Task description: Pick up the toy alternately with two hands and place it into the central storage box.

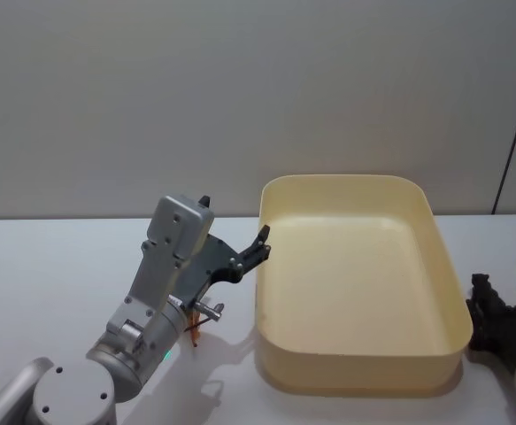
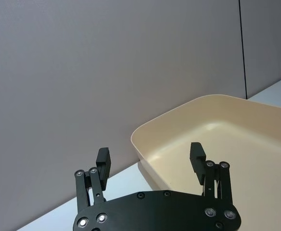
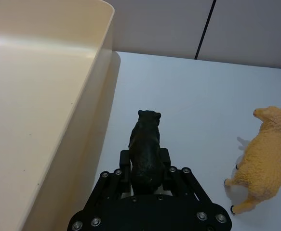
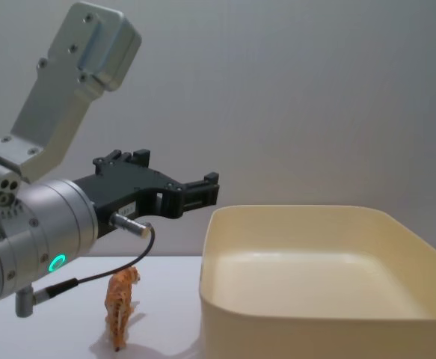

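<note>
The right end effector [image 3: 145,163] squeezes the black toy animal [image 3: 146,139] round its tummy, just beside the cream storage tub [image 1: 355,181]. The toy looks hard, light and smooth, so the middle is the best place to hold. The left end effector [image 2: 150,161] hangs wide apart, holding nothing. There are three toys: the black one, a yellow sheep [image 3: 261,154] and an orange tiger [image 4: 120,303]. There is one tub.

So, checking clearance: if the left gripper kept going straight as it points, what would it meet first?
Probably the grey wall: the open black left gripper points over the large cream-yellow plastic tub, above its rim, so the way there looks free. Depth is unclear; it might clip the left rim.
</note>
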